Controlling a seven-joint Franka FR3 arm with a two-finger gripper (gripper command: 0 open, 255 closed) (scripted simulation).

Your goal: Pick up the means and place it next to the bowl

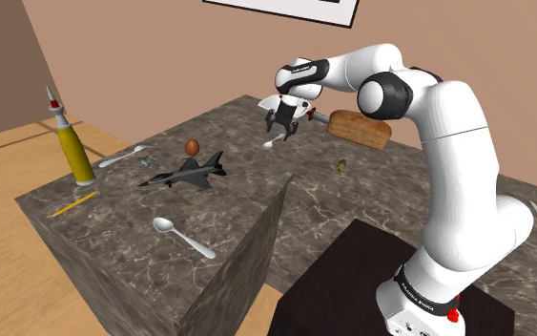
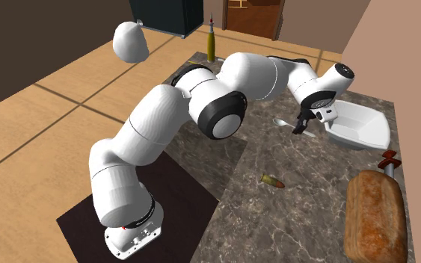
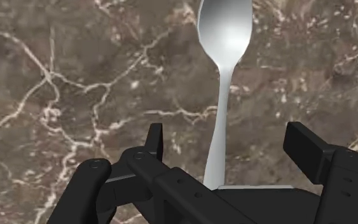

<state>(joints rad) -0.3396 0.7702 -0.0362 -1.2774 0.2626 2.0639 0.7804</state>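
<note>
Hovering above one spoon (image 3: 225,28), two fingers (image 3: 306,147) apart, one bowl (image 2: 369,128)

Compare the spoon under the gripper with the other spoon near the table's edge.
The first spoon lies between the gripper's open fingers, untouched, and near the white bowl. The edge spoon lies alone, far from both. Both are silver-grey and lie flat on the marbled table.
</note>
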